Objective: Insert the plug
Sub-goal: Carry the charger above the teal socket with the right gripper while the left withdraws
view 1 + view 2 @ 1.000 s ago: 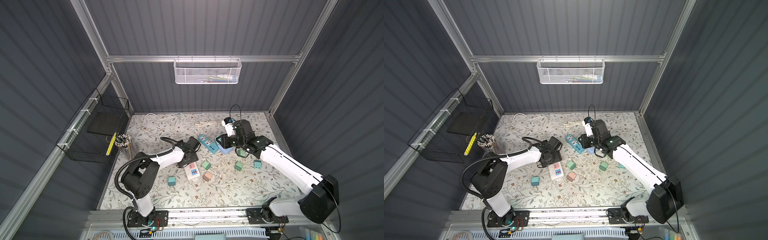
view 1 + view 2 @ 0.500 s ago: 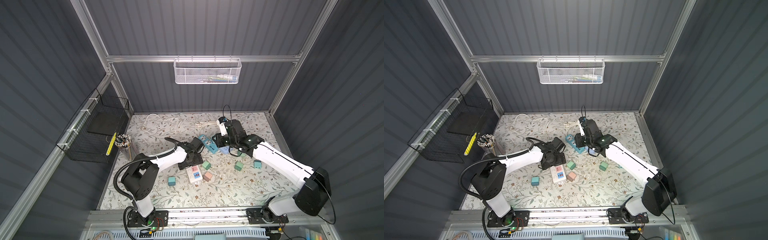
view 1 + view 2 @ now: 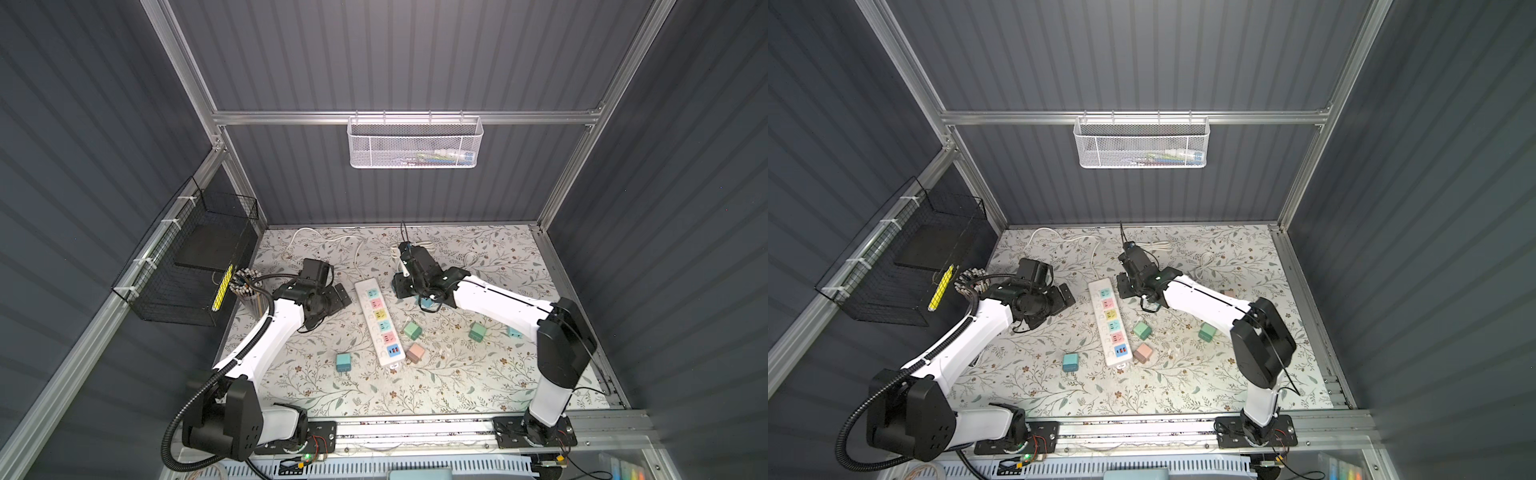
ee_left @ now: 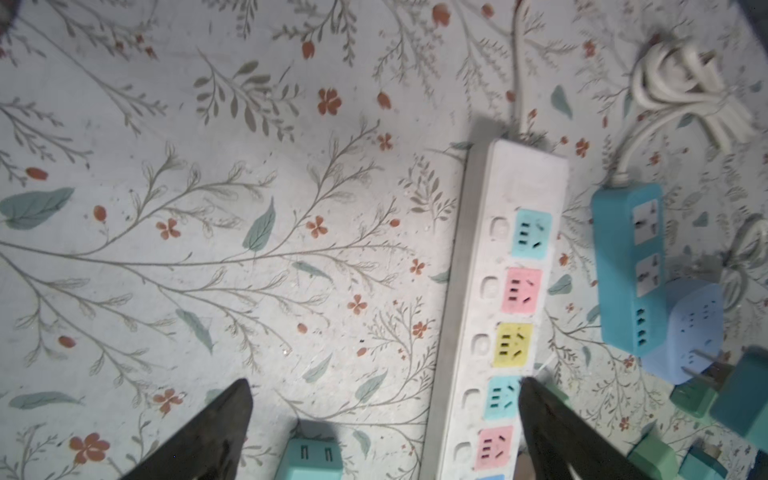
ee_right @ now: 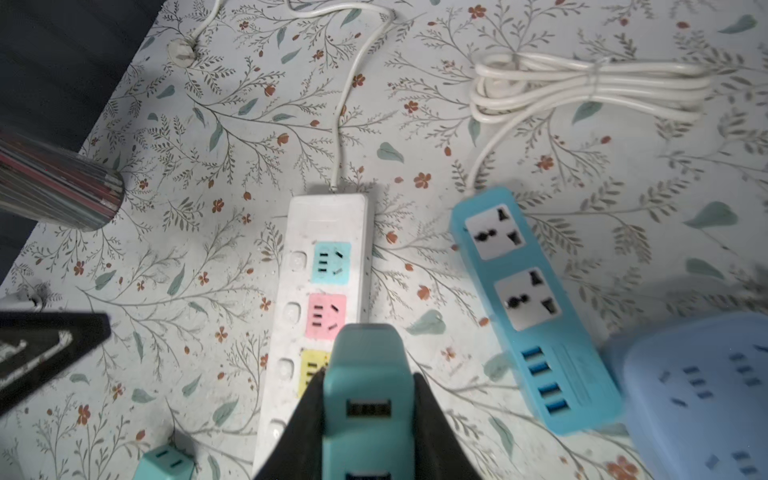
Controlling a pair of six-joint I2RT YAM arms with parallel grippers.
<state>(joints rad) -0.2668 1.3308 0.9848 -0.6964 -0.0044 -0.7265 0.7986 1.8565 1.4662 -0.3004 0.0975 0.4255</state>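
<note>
Teal plug (image 5: 368,399) pinched in right gripper (image 5: 370,376) near edge of white strip (image 5: 328,216), left gripper (image 4: 384,381) spread wide

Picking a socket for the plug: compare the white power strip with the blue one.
The white strip is longer, the blue strip shorter. The white strip has coloured sockets; the blue strip has two white ones plus USB ports. The white strip's cord trails loose; the blue strip's cord is bundled. Both lie flat, sockets up.
</note>
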